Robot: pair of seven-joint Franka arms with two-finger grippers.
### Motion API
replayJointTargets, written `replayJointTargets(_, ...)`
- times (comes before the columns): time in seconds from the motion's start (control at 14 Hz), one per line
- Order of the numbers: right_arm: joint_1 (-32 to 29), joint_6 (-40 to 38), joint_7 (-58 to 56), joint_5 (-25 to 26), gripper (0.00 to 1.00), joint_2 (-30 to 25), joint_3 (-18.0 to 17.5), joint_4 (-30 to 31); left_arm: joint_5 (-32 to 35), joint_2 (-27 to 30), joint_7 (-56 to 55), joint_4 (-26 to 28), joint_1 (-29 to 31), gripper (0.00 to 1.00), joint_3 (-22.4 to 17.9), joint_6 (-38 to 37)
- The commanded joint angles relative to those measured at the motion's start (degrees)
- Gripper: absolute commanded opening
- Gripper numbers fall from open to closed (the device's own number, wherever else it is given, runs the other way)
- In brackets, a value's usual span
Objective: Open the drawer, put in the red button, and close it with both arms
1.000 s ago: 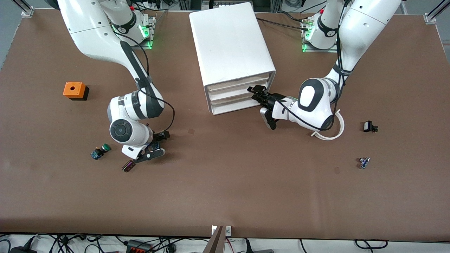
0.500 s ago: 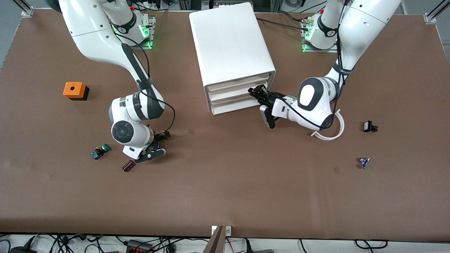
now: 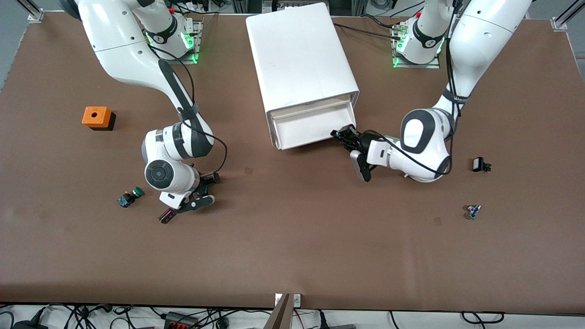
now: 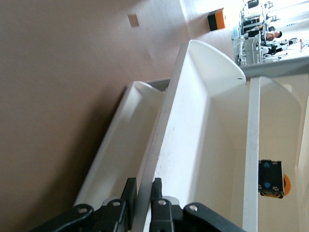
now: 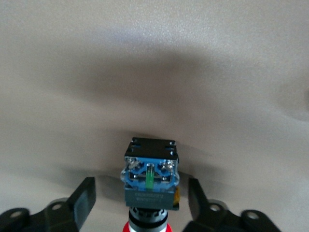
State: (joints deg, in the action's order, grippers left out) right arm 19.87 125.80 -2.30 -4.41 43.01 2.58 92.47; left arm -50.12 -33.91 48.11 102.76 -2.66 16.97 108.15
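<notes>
White drawer (image 3: 311,130) pulled out, left gripper (image 4: 142,191) pinching its front edge. Right gripper (image 5: 140,205) spread wide around red button (image 5: 149,186), bare brown table (image 3: 320,237) around.

You have the cabinet (image 3: 304,64) standing mid-table between the two arm bases, its middle drawer (image 3: 312,129) pulled out toward the front camera. The left gripper (image 3: 343,135) sits at that drawer's front edge, toward the left arm's end. Toward the right arm's end, the right gripper (image 3: 203,188) is low over the table with the red button (image 5: 150,181) between its fingers
</notes>
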Motion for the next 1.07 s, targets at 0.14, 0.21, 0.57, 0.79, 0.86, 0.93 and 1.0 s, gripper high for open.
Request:
replayJointTargets(0.14, 0.0, -0.6, -0.7, -1.0, 0.0, 0.6, -0.2, -2.6, 1.9, -3.9, -0.9, -5.9, 1.3, 1.0, -0.3, -0.1)
replayJointTargets(0.21, 0.0, -0.6, -1.0, -0.7, 0.0, 0.4, -0.2, -3.5, 3.1, -3.3, -1.5, -6.3, 1.4, 1.0, -0.4, -0.3)
replayJointTargets(0.57, 1.6, -3.1, -0.6, -1.0, 0.0, -0.1, -0.3, -13.2, 12.5, -0.7, -17.8, -16.3, 4.1, 1.0, -0.7, -12.6)
replayJointTargets(0.79, 5.8, -12.9, 0.3, -0.9, 0.0, -0.6, -0.3, -22.4, 26.0, 1.9, -32.2, -21.4, 4.1, 1.0, 0.0, -19.5)
replayJointTargets(0.86, 7.4, -15.8, 2.4, -0.8, 0.0, -0.6, -0.1, -24.7, 31.3, 4.2, -35.9, -21.2, 3.5, 1.0, 0.0, -19.7)
replayJointTargets(0.93, 8.7, -18.0, 4.4, -0.9, 0.0, -0.6, -0.2, -26.7, 36.3, 5.0, -39.1, -21.3, 3.4, 1.0, 0.3, -20.4)
replayJointTargets(1.0, 9.5, -20.2, 5.8, -0.9, 0.0, -1.2, -0.4, -28.4, 39.6, 5.0, -39.9, -21.5, 3.2, 1.0, 0.3, -20.9)
